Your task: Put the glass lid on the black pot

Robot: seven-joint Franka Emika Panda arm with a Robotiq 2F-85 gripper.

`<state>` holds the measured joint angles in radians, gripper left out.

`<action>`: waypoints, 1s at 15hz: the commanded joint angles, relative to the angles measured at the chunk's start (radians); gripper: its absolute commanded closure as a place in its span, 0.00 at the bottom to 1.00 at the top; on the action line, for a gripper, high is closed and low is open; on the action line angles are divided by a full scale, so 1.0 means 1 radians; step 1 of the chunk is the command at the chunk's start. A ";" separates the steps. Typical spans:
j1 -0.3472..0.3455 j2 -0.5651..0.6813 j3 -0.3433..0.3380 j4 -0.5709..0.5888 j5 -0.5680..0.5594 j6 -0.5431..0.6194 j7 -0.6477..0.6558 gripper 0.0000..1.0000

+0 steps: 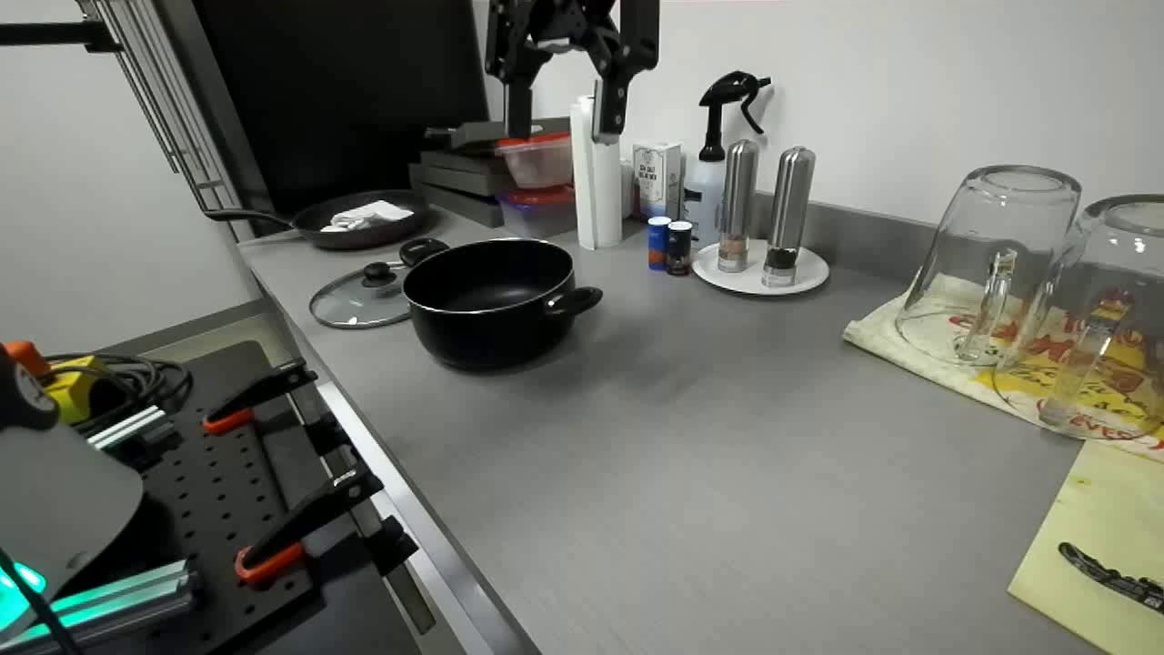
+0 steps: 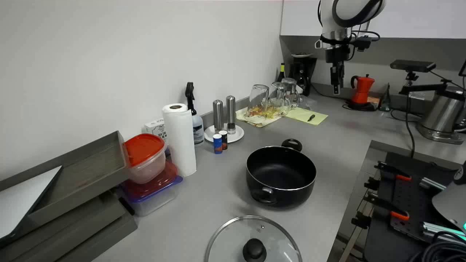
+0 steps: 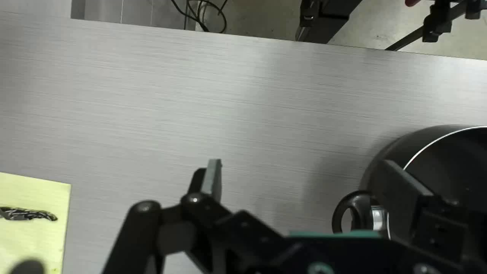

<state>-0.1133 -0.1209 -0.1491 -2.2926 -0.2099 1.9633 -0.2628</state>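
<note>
Arm [image 2: 353, 14]: hangs in from the top edge of an exterior view, upper links cut off.
Wrist [image 2: 336, 39]: directed downward, nearly vertical.
Gripper [image 1: 563, 118]: fingertips down, jaws spread wide.
Fingers [image 3: 212, 180]: facing across a broad gap; edge-on, the spread is harder to judge.

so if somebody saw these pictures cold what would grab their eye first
Probably the black pot, standing uncovered on the grey counter, with the glass lid lying beside it. Next, the fingers, spread apart and hanging above the counter. Far back in an exterior view, a red moka pot stands out against the grey.
</note>
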 commanded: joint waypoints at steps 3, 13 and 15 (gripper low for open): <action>-0.003 0.000 0.004 0.001 0.001 -0.002 0.000 0.00; 0.062 -0.023 0.058 -0.165 0.050 0.194 -0.092 0.00; 0.092 -0.025 0.080 -0.221 0.082 0.277 -0.134 0.00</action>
<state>-0.0548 -0.1211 -0.0923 -2.4314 -0.1736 2.1387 -0.3263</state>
